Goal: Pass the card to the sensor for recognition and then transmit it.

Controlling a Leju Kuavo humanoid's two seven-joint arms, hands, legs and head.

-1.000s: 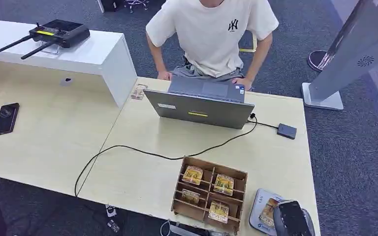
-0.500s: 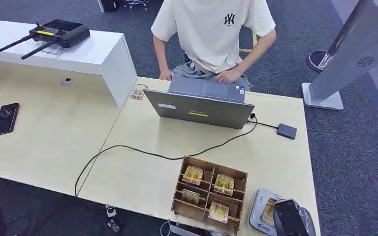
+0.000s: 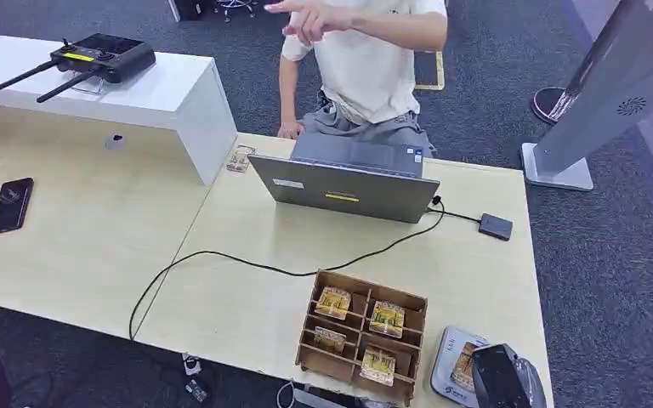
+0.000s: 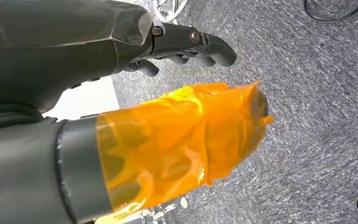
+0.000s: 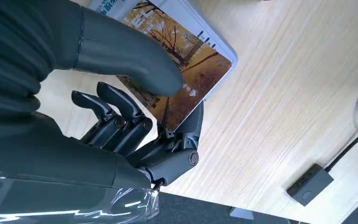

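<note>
Grey carpet surrounds a pale wooden desk [image 3: 247, 314] that fills the middle and lower part of the head view. At the lower right of that frame the robot's right hand [image 3: 503, 378] sits over a flat white card sensor with blue print [image 3: 442, 374]. The right wrist view shows this hand pinching an orange-and-brown picture card [image 5: 177, 77] between the thick grey thumb on top and a dark finger beneath, the card lying over the sensor's white face. Just left of the hand in the head view stands a brown cardboard box with compartments [image 3: 362, 335] holding similar yellow cards. Above it, at centre frame, a grey laptop [image 3: 344, 183] is open toward a person in a white T-shirt [image 3: 366, 64], one arm raised at the top edge. A small black hub [image 3: 495, 226] lies right of the laptop. The left hand [image 4: 186, 46] hangs over carpet, fingers loosely curled, holding nothing, an orange film wrapping its thumb
</note>
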